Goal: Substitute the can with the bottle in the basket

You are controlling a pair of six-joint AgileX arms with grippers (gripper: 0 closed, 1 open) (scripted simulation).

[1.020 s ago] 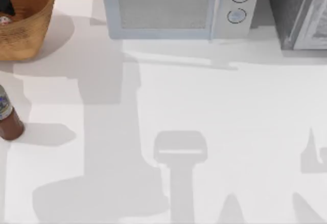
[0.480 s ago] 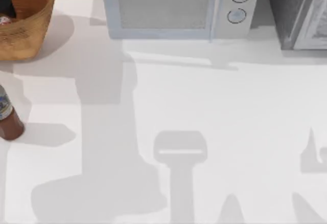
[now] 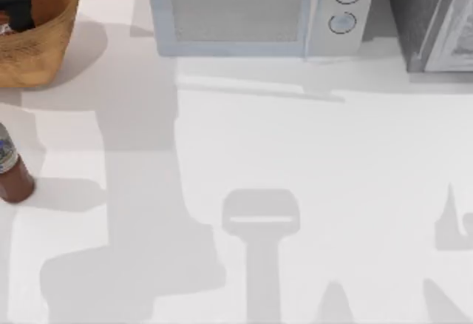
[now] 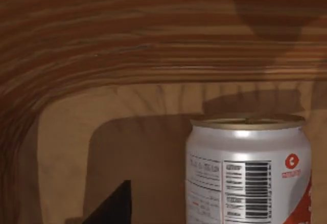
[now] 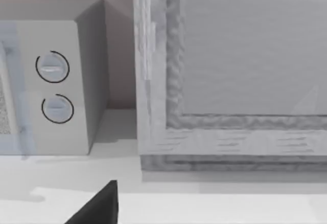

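Observation:
The orange-brown wicker basket [image 3: 44,50] stands at the table's far left corner. My left gripper [image 3: 16,6] is down inside it, a dark shape above the basket floor. The white can [image 4: 250,168] with its red label stands upright on the basket floor [image 4: 66,147], close in front of the left wrist camera, and a sliver of the can [image 3: 4,29] shows at the top view's left edge. The dark brown bottle [image 3: 10,172] with its blue-and-white label stands upright on the table, in front of the basket at the left edge. A dark part of my right gripper [image 5: 97,206] faces the back of the table.
A pale microwave [image 3: 255,13] stands at the back middle, and a grey appliance [image 3: 436,17] at the back right. Shadows of both arms fall across the white tabletop [image 3: 332,154].
My left gripper has moved a little to the right and lower inside the basket. Its arm's shadow on the table has slid to the left. Bottle and can stay put.

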